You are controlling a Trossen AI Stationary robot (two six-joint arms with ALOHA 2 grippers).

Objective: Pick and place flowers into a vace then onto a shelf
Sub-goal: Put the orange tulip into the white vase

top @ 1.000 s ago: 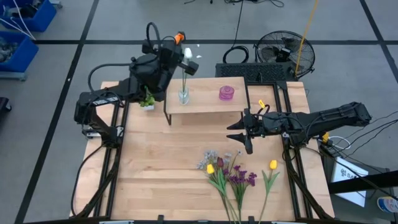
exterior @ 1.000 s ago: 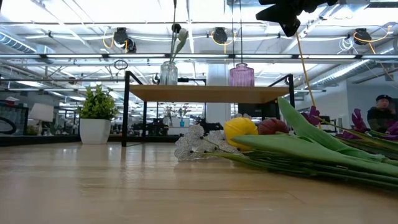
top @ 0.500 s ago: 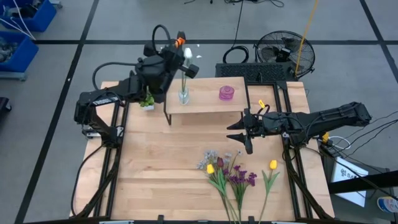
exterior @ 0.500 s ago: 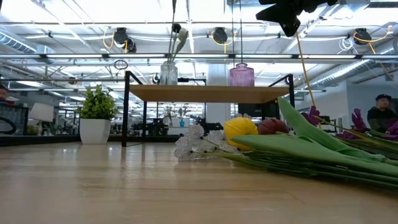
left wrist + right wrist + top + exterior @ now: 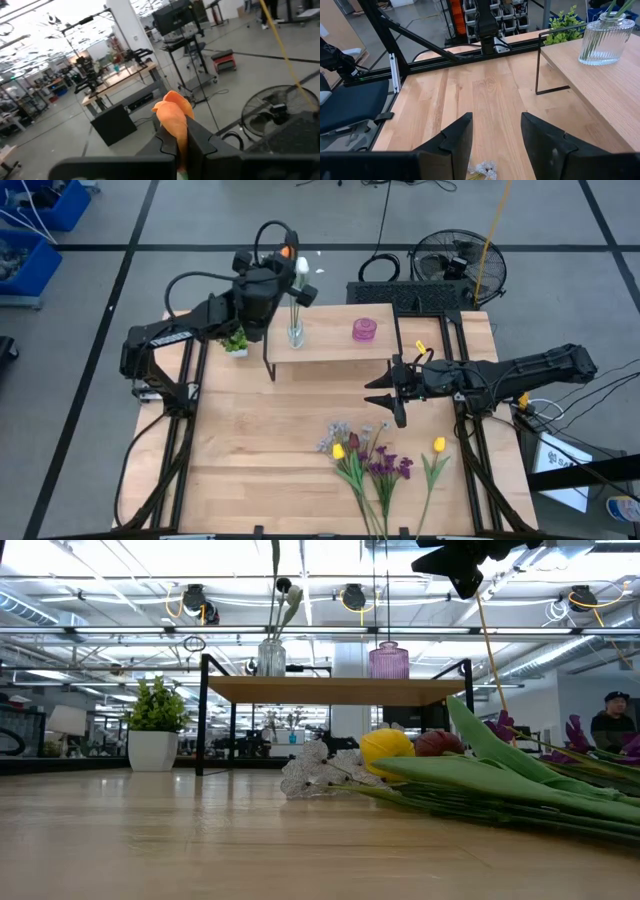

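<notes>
Orange artificial tulip (image 5: 172, 114) sat clamped in the left gripper (image 5: 181, 145) (right gripper (image 5: 496, 132) idle, parted) above the clear glass vase (image 5: 296, 334), presumably for insertion.

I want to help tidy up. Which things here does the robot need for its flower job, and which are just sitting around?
For the job:
- orange tulip held in the left gripper
- white tulip in the clear vase
- flowers lying on the table
- shelf

Just sitting around:
- pink vase
- potted plant
- fan on the floor
</notes>
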